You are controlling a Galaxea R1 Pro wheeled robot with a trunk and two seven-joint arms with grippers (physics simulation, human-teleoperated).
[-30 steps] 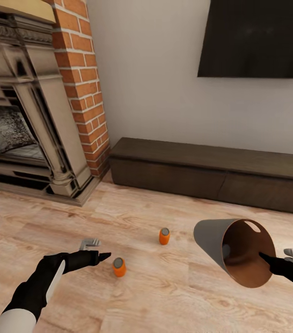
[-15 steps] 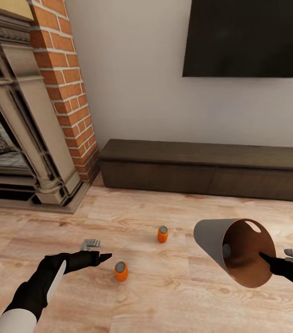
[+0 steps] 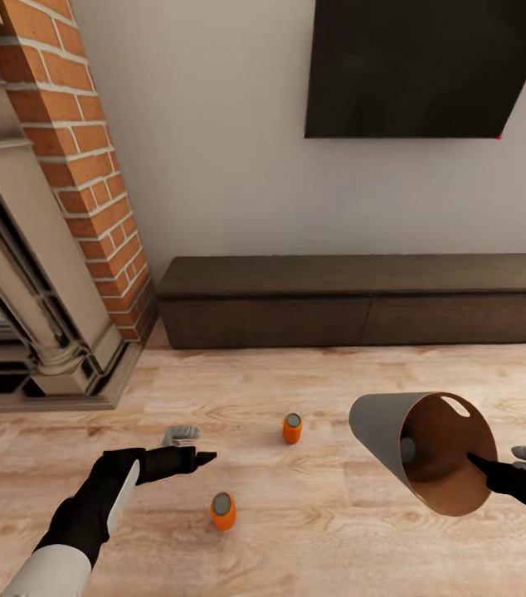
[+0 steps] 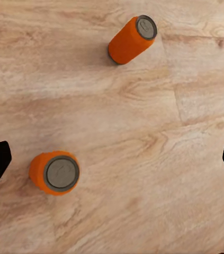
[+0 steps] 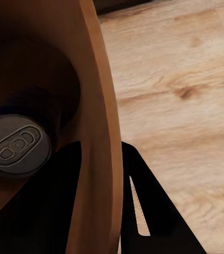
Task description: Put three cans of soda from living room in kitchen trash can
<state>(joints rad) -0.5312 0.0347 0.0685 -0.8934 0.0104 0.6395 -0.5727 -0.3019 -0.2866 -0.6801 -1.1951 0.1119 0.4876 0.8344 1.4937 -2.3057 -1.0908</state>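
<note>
No readable text, label, brand or number appears on anything here.

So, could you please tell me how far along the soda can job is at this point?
One grey-topped can already lies inside the grey, copper-lined bin, which the right hand holds by its rim, tipped. The open left hand hovers near two orange cans standing on the pale wood floor. Both remain, then the kitchen trip.

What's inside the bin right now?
One can lies inside the bin, grey top showing against the brown wall. Its body colour is hidden in shadow. Two orange cans stand on the floor.
</note>
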